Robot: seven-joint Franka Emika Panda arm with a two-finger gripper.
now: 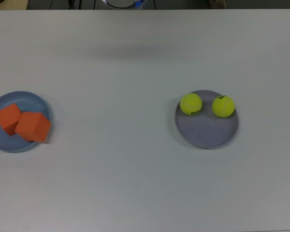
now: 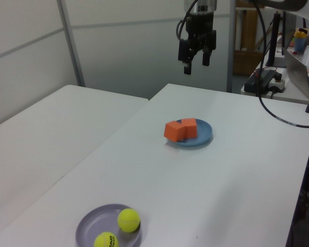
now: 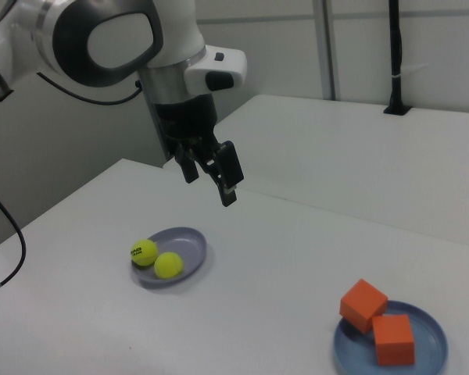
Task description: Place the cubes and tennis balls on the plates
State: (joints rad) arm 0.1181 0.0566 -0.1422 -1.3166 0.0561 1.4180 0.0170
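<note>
A plain white tabletop [image 1: 135,183] carried two plates, well apart. At the top view's left edge lay the light blue plate [image 1: 36,100], with two orange cubes [image 1: 33,126] touching each other on it, one overhanging the rim. Toward the top view's right lay the lavender plate [image 1: 208,134], with two tennis balls [image 1: 191,104] side by side along its far rim, a small gap between them

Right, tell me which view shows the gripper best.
The right view: the gripper hangs large and near, fingers apart, holding nothing, high above the table. The left view shows it smaller, up beyond the blue plate. The top view does not show it at all.
</note>
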